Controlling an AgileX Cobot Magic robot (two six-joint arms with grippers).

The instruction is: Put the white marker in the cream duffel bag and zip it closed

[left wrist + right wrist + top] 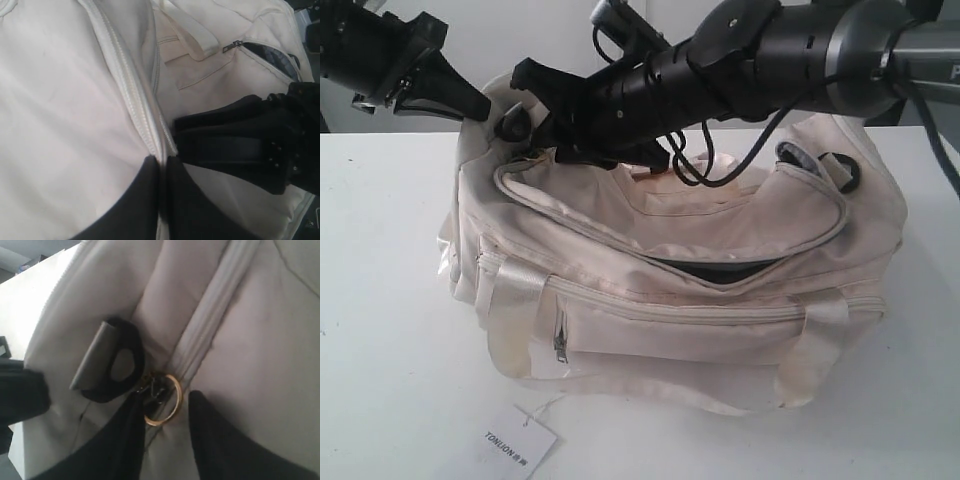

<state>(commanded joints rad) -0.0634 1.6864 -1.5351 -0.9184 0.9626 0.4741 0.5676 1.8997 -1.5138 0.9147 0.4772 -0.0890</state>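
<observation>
The right gripper (167,399) is held spread, its fingers set either side of the gold ring pull (178,396), just beside a black end ring (137,350). The left gripper (161,160) is pressed together on the zip (135,100) strip of the bag (620,250). The bag is laid on the white table (390,300); a dark gap (720,272) is seen along its top.
</observation>
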